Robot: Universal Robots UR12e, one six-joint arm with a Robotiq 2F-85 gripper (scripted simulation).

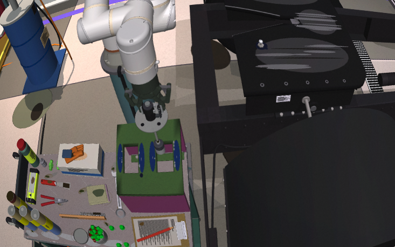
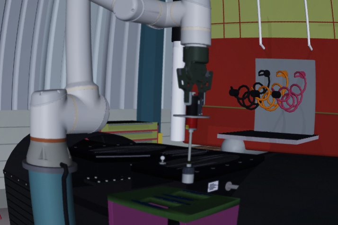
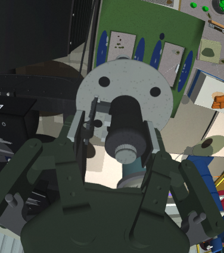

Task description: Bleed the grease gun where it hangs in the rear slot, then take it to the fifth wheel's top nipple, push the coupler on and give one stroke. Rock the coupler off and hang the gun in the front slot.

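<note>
The grease gun [image 1: 151,118] [image 2: 191,119] [image 3: 125,131] hangs upright in the air above the green slotted rack [image 1: 149,159] [image 2: 174,201] [image 3: 148,38], with its grey disc collar level, a red barrel under the collar and a thin tube running down to the grey coupler [image 1: 159,147] [image 2: 187,175]. The coupler is clear above the rack's top. The rack has two slots edged with blue pads. The fifth wheel's top nipple [image 1: 261,44] [image 2: 162,160] stands on the black plate well to the right. My gripper [image 1: 149,106] [image 2: 194,98] [image 3: 116,134] is clamped on the gun's black head and holds it.
The black truck frame and fifth wheel plate [image 1: 297,61] fill the right side, with a large dark fender [image 1: 318,178] in front. A grey tool tray [image 1: 79,196] with pliers, cartridges and a box lies left of the rack. A blue drum [image 1: 28,43] stands far left.
</note>
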